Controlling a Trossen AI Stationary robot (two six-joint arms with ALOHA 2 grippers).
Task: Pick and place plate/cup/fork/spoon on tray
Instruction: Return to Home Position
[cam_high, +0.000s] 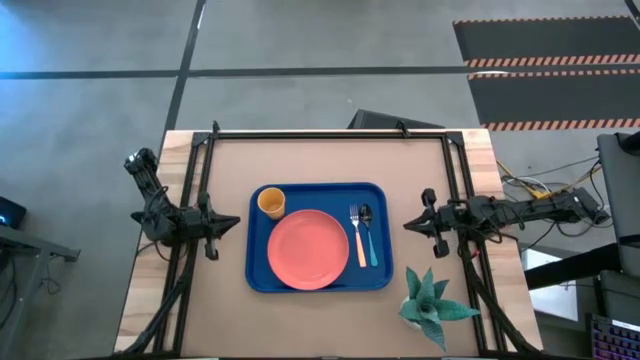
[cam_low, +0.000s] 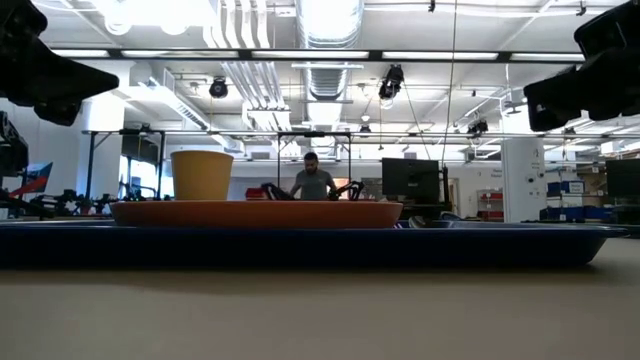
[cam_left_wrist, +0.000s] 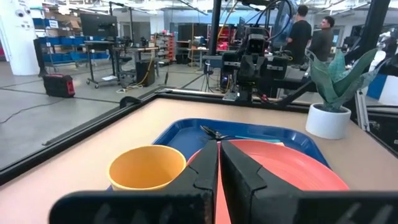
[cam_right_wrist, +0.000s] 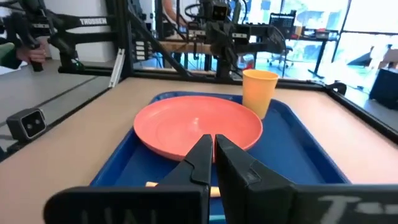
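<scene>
The blue tray lies in the middle of the table. On it rest the salmon-pink plate, the yellow-orange cup standing upright at the tray's far left corner, the orange-handled fork and the teal-handled spoon, side by side to the right of the plate. My left gripper is shut and empty, left of the tray. My right gripper is shut and empty, right of the tray. Both hover above the table.
A potted plant with green leaves in a white pot stands on the table near the tray's near right corner. Black frame rails run along the table's far, left and right sides. People stand in the room beyond.
</scene>
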